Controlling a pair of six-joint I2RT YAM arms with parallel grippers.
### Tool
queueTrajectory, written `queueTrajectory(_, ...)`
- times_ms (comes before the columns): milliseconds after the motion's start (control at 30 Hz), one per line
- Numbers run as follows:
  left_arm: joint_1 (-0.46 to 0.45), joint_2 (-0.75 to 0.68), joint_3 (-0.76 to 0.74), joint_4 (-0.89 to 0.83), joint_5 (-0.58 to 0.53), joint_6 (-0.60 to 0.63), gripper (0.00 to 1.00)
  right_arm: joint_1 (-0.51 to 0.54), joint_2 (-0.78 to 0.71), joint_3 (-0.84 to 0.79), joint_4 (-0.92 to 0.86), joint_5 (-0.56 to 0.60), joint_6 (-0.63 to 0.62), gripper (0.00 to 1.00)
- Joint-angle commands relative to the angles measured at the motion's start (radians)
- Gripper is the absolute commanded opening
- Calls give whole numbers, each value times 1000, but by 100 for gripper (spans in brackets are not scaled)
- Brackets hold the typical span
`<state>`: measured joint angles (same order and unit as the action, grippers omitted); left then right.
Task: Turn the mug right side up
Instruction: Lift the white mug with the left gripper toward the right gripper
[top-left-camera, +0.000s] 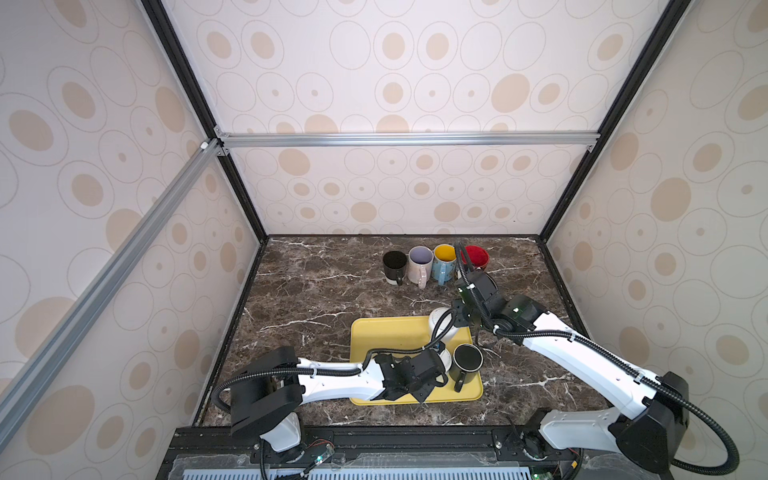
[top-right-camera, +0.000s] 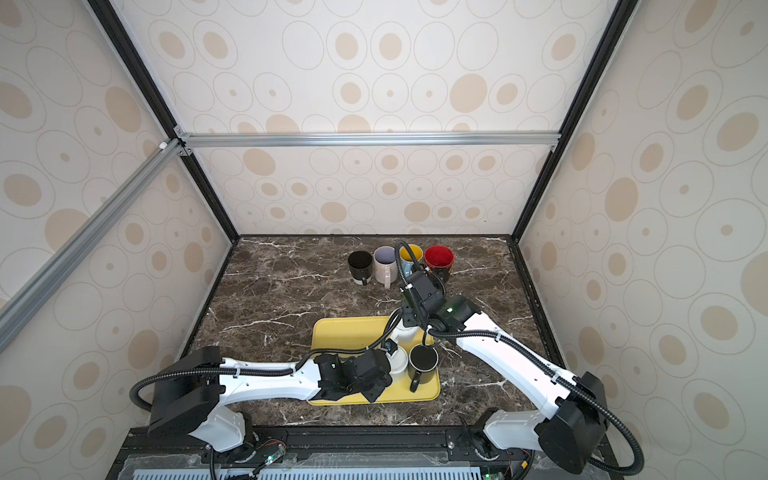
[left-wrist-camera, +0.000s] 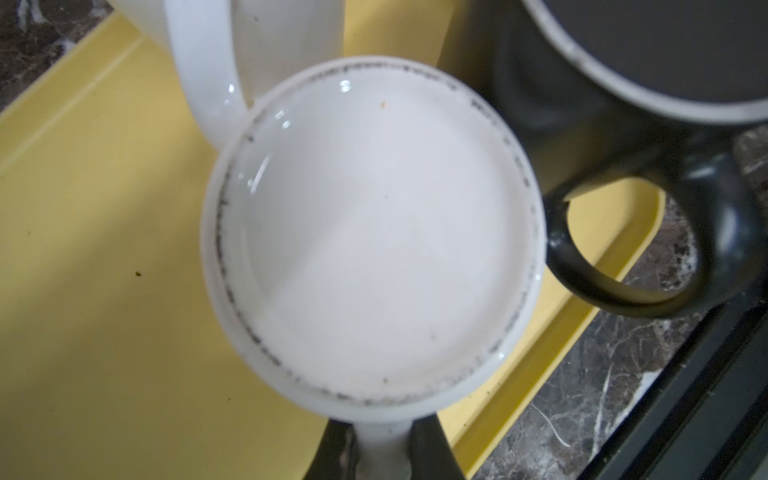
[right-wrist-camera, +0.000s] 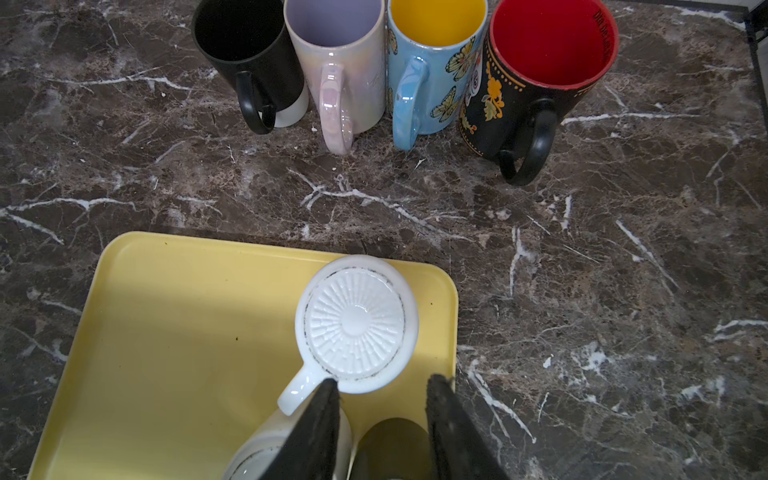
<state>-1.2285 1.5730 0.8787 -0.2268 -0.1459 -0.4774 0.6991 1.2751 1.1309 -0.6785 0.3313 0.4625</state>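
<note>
Tray (top-left-camera: 386, 332), yellow, lying on the dark marble surface (top-left-camera: 316, 282); carries three mugs along its right side.

Item 1: white mug (left-wrist-camera: 374, 232), smooth base facing up, rim down on the tray, toward the tray's front. Left pincer (left-wrist-camera: 383, 446) is pressed onto its handle, one finger on either side.

Item 2: ribbed white mug (right-wrist-camera: 355, 322), likewise base up, at the tray's far right corner, just behind the white mug; handle turned toward the white mug.

Item 3: dark mug (top-left-camera: 467, 357), just to the right of the white mug, handle toward the tray's front edge. Which way up it stands cannot be told for certain.

Right pincer (right-wrist-camera: 383, 380): jaws spread, poised over the tray's right side, just beside the ribbed white mug.

Row of four upright mugs at the back of the surface, well apart from the tray: black mug (right-wrist-camera: 245, 45), lilac mug (right-wrist-camera: 336, 62), blue butterfly mug (right-wrist-camera: 432, 75) with yellow inside, patterned black mug (right-wrist-camera: 548, 54) with red inside. All handles face the front.
</note>
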Motion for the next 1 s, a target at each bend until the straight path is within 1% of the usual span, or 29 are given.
queueTrajectory(0,7,-72,-1,2,-74,-11,0,-4,-22,-16,2,-5,4,37)
queueTrajectory(133,17,-174,-52,16,-133,-24,0,-3,-21,-21,16,-28,7,37)
queueTrajectory(300,50,-316,-92,-1,-174,-33,0,-4,-29,-24,23,-53,13,34)
queueTrajectory(367,77,-380,-98,-15,-176,-37,0,-4,-39,-30,35,-75,14,34)
queueTrajectory(433,117,-435,-108,-14,-153,-43,0,-3,-54,-41,61,-100,15,34)
queueTrajectory(533,202,-522,-147,22,-82,-57,0,-5,-68,-52,101,-139,14,34)
queueTrajectory(633,287,-597,-182,72,-12,-83,0,-6,-61,-63,144,-195,4,29)
queueTrajectory(700,318,-626,-183,91,5,-93,0,-6,-43,-66,173,-242,4,28)
queueTrajectory(767,333,-634,-173,95,-10,-98,0,-5,-19,-59,183,-282,3,29)
queueTrajectory(967,363,-603,-125,63,-31,-104,0,-6,13,-48,208,-396,16,31)
